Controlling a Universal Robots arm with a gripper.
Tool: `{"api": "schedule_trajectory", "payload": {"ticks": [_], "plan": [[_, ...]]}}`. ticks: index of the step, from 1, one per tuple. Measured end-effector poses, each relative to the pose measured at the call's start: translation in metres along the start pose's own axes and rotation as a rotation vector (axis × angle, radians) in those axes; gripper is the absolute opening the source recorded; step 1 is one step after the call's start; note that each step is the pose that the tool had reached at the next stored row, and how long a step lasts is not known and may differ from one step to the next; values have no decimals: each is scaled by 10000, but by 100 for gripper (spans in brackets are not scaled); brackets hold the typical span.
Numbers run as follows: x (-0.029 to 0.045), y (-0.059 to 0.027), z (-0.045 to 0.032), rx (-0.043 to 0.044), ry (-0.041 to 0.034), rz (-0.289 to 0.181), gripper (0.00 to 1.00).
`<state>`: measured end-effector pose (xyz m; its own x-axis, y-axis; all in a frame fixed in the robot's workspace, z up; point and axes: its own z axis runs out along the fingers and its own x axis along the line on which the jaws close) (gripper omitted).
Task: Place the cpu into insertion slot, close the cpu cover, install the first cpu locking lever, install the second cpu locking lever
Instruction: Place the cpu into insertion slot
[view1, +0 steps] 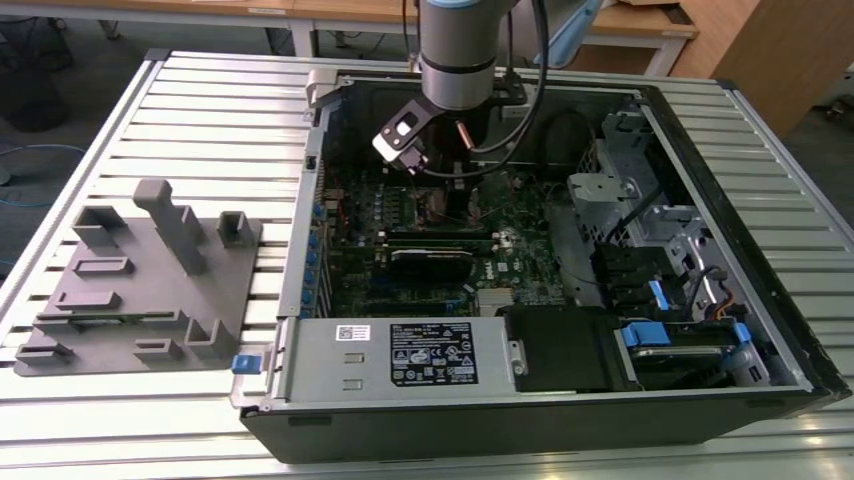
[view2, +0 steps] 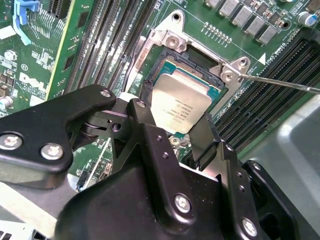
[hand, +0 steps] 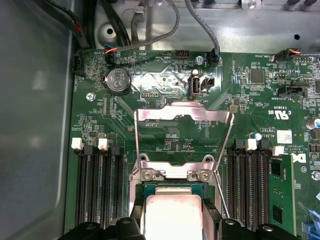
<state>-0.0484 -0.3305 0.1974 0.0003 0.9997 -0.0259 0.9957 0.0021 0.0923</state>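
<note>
- Tool (view2: 172, 116) clamped on the cpu (view2: 180, 97), a finger on each opposite edge.
- I read the cpu as straight under the tool, over the insertion slot (view2: 192, 59), edges roughly square to its rim; seated or not, can't tell.
- cpu cover (hand: 155, 114) stands open off one slot edge.

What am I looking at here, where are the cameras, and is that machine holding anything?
It's a robot arm reaching into an open computer case on a slatted metal table; a grey fixture block lies beside the case. The exterior view looks from off the arm; both wrist views ride on the arm, facing the motherboard. The gripper has its black fingers shut on the cpu, a small silver chip, at the insertion slot. The cpu cover stands open.
</note>
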Motion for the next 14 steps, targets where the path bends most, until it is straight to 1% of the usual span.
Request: {"api": "schedule_trajectory", "payload": {"ticks": [14], "plan": [[2, -21, 31, -2, 0, -1, 54]]}}
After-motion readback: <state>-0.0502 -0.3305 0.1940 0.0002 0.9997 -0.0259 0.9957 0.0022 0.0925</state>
